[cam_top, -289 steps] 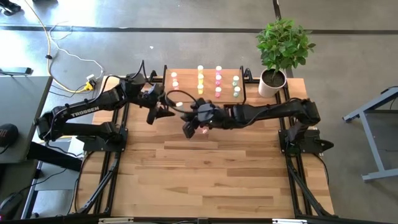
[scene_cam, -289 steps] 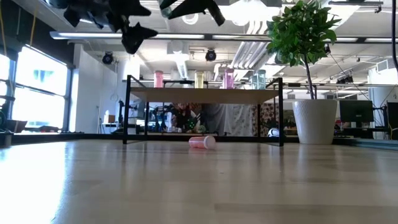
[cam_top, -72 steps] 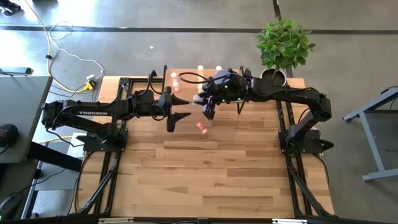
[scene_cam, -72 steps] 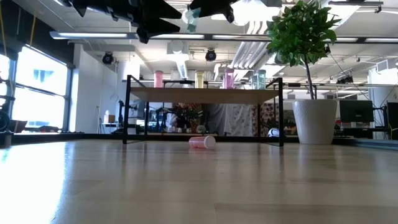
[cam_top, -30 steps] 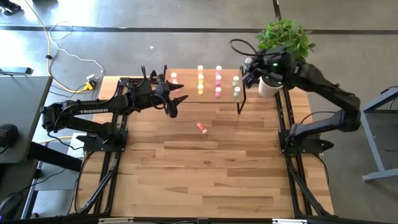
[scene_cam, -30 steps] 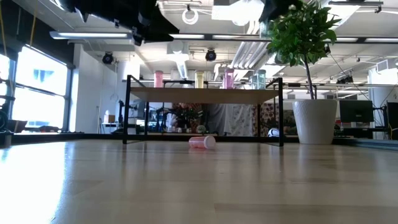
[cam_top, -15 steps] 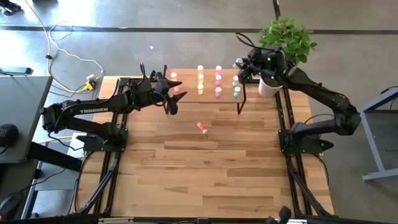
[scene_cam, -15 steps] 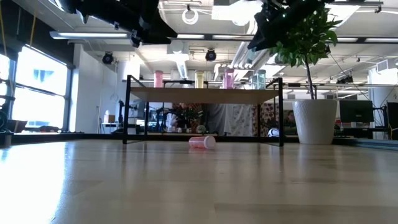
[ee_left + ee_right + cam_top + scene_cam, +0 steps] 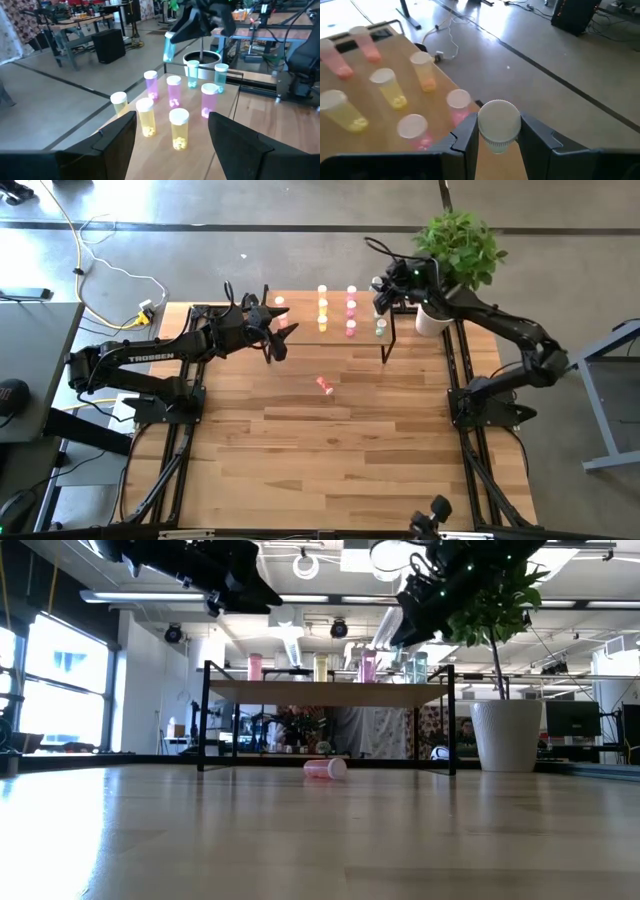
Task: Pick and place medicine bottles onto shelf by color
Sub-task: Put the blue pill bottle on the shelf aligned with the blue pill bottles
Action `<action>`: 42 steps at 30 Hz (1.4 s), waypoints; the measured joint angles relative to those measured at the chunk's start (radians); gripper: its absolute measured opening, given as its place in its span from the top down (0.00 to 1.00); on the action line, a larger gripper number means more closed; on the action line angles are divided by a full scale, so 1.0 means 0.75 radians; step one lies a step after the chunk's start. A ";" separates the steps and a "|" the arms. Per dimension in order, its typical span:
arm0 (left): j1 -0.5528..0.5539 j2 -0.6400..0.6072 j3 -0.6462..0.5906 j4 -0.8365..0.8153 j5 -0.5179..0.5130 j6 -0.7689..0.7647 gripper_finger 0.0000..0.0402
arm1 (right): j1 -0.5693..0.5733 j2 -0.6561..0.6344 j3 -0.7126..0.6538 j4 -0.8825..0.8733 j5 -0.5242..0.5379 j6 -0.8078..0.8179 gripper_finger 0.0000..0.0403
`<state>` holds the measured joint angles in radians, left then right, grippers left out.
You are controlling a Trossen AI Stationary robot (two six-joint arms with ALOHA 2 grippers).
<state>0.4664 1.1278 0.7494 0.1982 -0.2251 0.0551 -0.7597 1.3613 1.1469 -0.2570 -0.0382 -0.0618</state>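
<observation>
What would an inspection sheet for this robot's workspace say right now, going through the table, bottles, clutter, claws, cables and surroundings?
Surface: wooden table, mostly bare.
Job's things: shelf at the table's far edge, bottles standing in colour rows; one red-orange bottle lying on the table before it.
Clutter: potted plant at the far right corner.
Claws: right claw shut on a pale green bottle, held above the shelf's right end; left claw open, empty, beside the shelf's left end.
Cables: yellow cable and white cable on the floor, left of the table.
Surroundings: concrete floor; desks and equipment behind.
</observation>
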 joint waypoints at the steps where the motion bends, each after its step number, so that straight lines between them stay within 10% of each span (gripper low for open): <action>1: 0.000 0.000 0.000 0.001 -0.002 0.000 0.41 | -0.002 0.011 0.000 0.001 0.004 -0.007 0.75; 42: 0.000 0.000 0.000 -0.032 -0.029 -0.010 0.41 | -0.032 0.121 0.003 -0.143 0.045 -0.054 0.73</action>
<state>0.4660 1.1278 0.7494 0.1745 -0.2466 0.0475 -0.7834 1.4521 1.1488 -0.3641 -0.0048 -0.1022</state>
